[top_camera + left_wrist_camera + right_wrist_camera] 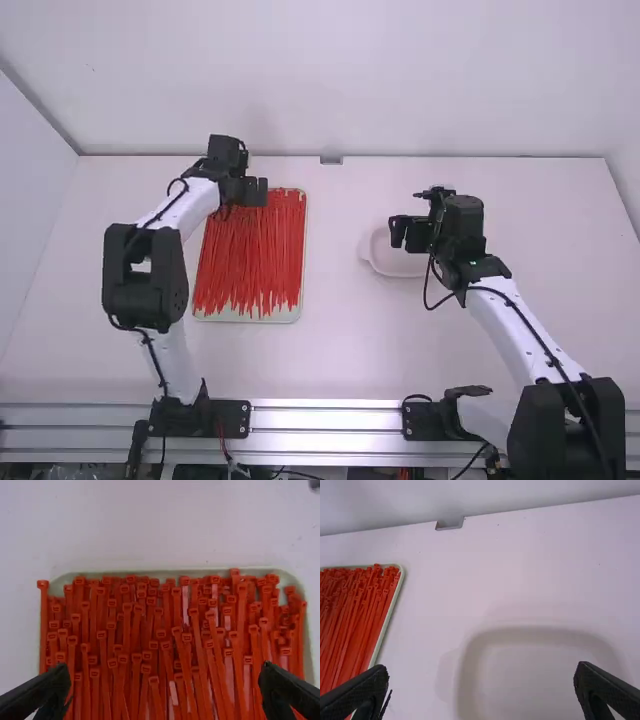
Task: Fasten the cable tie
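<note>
Left gripper (164,674) hovers low over the head end of the orange cable ties (165,625), fingers spread wide with nothing between them. The pile sits straight below it and between its two fingers, and the rim of the pale tray (150,573) runs just ahead of it. Right gripper (481,674) is also spread wide and holds nothing. It hangs above a white dish (380,260), which lies below and slightly ahead of its fingers, with the tray well off to its side on the white table (450,340).

We judge the step in hand to be picking one tie out of the pile, with the task barely begun. To do it well:
- come down on a tie lying a bit apart at the pile's edge
- narrow the spread before contact so only one strap gets caught
- pinch near the head
- lift slowly and check no neighbours ride up — the ties overlap and cross heavily, so dragging several is the likely fault

Counts: two grippers, one tray, one dish, one small grey bracket (449,524) at the table's far edge. Cable ties — too many and too stacked for us to count. We put it at many dozens at least, none in a gripper.
</note>
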